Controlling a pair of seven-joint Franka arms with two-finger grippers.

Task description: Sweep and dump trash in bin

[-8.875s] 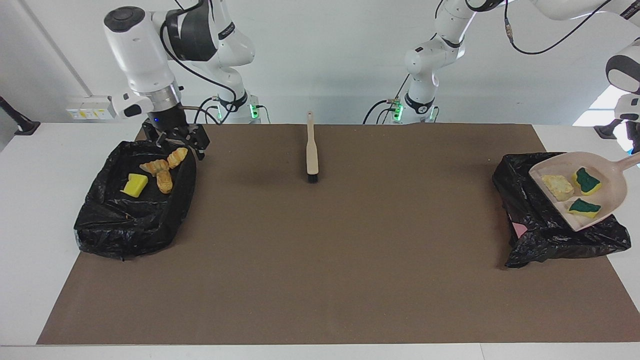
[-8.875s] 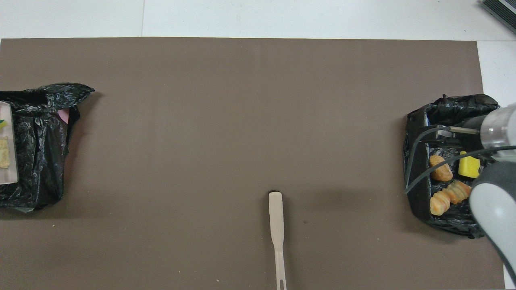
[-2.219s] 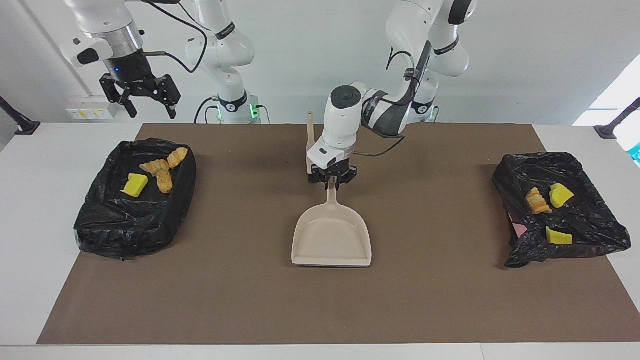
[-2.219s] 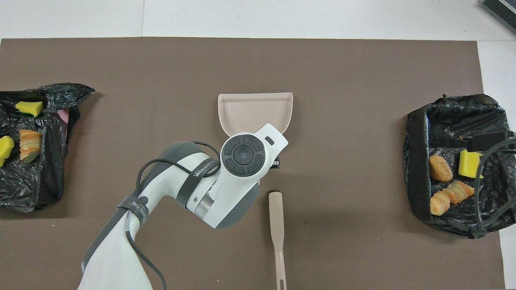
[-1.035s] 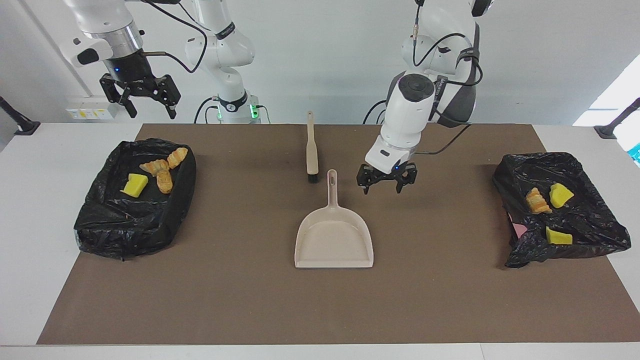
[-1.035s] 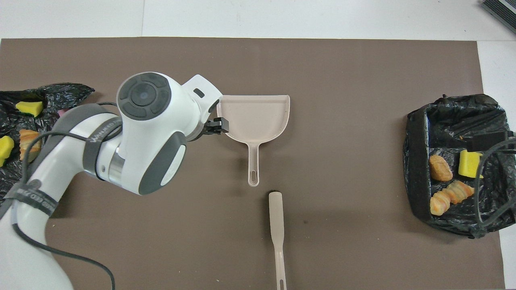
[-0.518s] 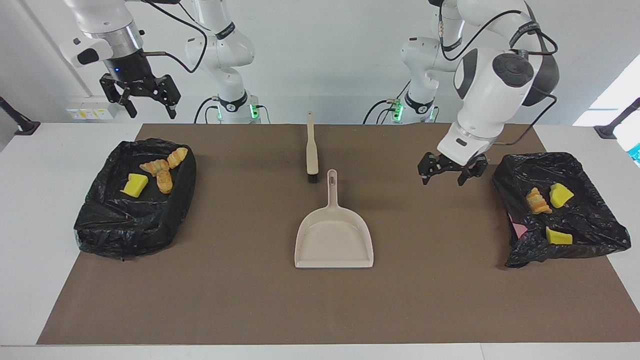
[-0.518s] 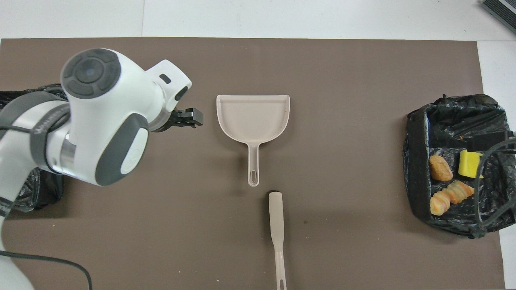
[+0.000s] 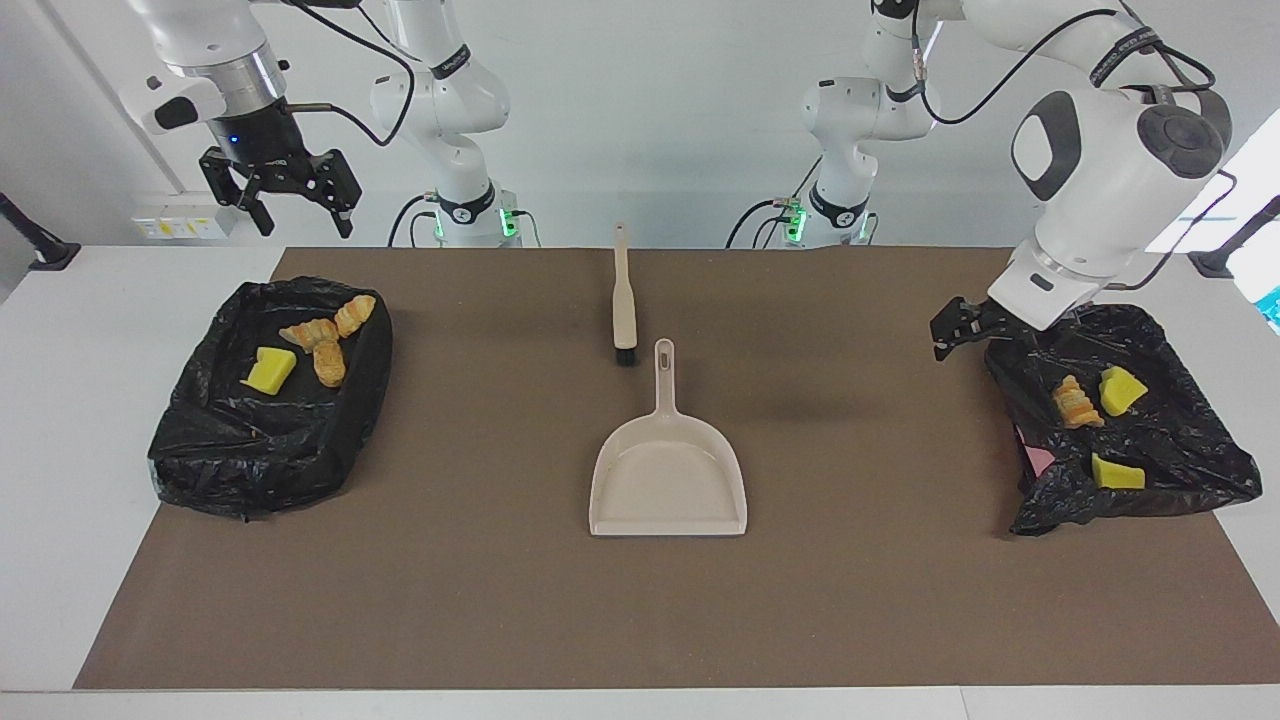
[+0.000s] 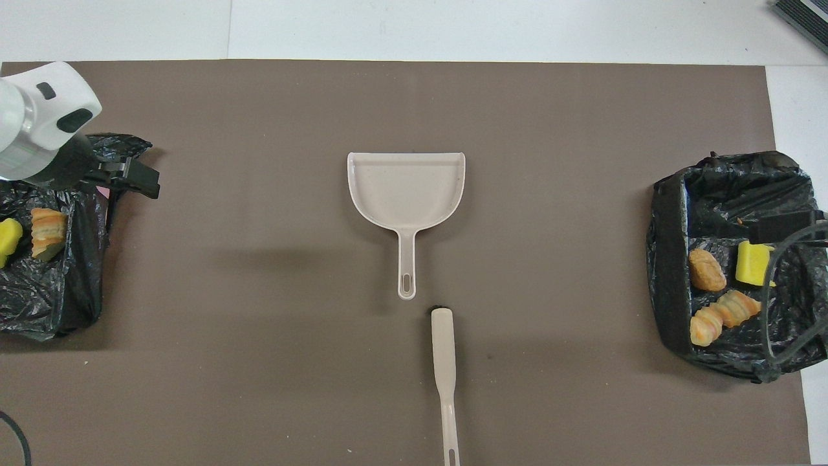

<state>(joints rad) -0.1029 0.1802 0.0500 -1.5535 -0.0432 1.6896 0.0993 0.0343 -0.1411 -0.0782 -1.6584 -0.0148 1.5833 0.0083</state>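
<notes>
The trash lies in two black-lined bins. The bin at the right arm's end holds a yellow sponge chunk and orange bread-like pieces. The bin at the left arm's end holds a bread-like piece and two yellow sponge chunks. My left gripper hangs open and empty over the near rim of that bin. My right gripper waits open, high above the other bin.
A beige dustpan lies flat mid-mat, its handle pointing toward the robots. A beige brush lies just nearer to the robots than that handle, in line with it. The brown mat covers most of the white table.
My left gripper has swung from beside the dustpan's handle across the mat to the bin at its own end. Dustpan, brush, trash and right arm have stayed still during that swing.
</notes>
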